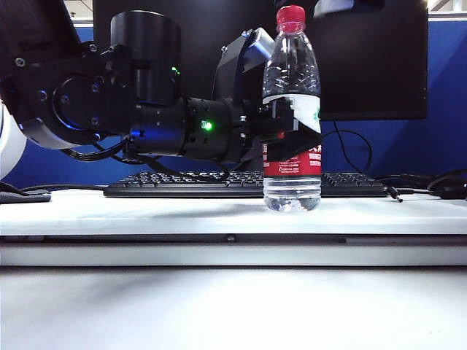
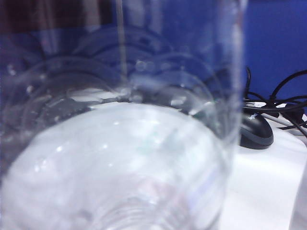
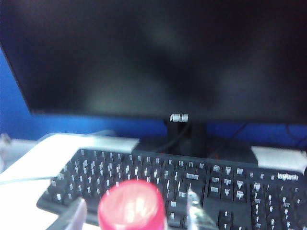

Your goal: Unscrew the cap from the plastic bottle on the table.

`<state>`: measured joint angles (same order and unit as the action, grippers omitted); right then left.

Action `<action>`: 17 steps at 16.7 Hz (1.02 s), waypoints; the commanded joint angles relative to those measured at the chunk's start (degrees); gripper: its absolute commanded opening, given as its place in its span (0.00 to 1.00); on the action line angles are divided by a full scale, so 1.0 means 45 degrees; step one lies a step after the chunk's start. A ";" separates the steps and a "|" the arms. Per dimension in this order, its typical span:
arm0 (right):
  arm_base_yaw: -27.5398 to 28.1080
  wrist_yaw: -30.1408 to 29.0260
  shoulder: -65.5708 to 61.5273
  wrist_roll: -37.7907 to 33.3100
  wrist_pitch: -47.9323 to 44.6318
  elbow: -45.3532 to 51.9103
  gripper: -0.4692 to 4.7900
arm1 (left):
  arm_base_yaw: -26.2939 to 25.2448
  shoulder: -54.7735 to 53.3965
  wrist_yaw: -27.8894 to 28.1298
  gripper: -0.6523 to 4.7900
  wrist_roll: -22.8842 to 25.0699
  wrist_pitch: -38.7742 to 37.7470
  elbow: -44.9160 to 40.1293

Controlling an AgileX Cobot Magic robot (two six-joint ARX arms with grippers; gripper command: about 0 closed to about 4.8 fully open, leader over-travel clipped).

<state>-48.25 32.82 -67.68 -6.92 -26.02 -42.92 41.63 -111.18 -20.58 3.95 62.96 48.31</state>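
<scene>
Left gripper (image 1: 292, 124) level, jaws clamped; right gripper (image 3: 134, 218) jaws apart.

The plastic bottle (image 2: 120, 158) fills the left wrist view as a blur, hiding the left gripper; the cap (image 3: 132, 205) is blurred and cut off by the right wrist view's edge

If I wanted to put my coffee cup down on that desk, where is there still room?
The lower table in front of the raised step is bare. On the step, strips are free left and right of the plastic bottle, before the keyboard. It is crowded around the bottle, where the left end effector grips it.
</scene>
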 commanded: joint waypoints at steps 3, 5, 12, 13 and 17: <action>-0.0049 -0.0117 -0.0782 -0.0180 -0.0049 -0.0709 0.60 | 0.0005 0.0000 -0.0058 0.62 -0.0029 0.0024 0.0039; -0.0010 -0.0121 -0.0937 -0.0185 0.0403 -0.0913 0.49 | 0.0005 0.0000 -0.0160 0.62 -0.0029 0.0029 0.0039; -0.0010 -0.0131 -0.0996 -0.0189 0.0699 -0.0913 0.19 | 0.0005 0.0000 -0.0301 0.62 -0.0024 0.0015 0.0039; -0.0010 -0.0136 -0.0986 -0.0189 0.0850 -0.0913 0.18 | 0.0005 0.0000 -0.0301 0.62 -0.0029 0.0000 0.0039; 0.0534 -0.3215 -0.0797 -0.0078 0.2166 -0.0913 0.18 | 0.0005 0.0000 -0.0403 0.62 -0.0029 0.0000 0.0039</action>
<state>-46.26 26.68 -71.13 -6.76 -20.29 -46.94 41.52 -111.18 -21.02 3.55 62.96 48.29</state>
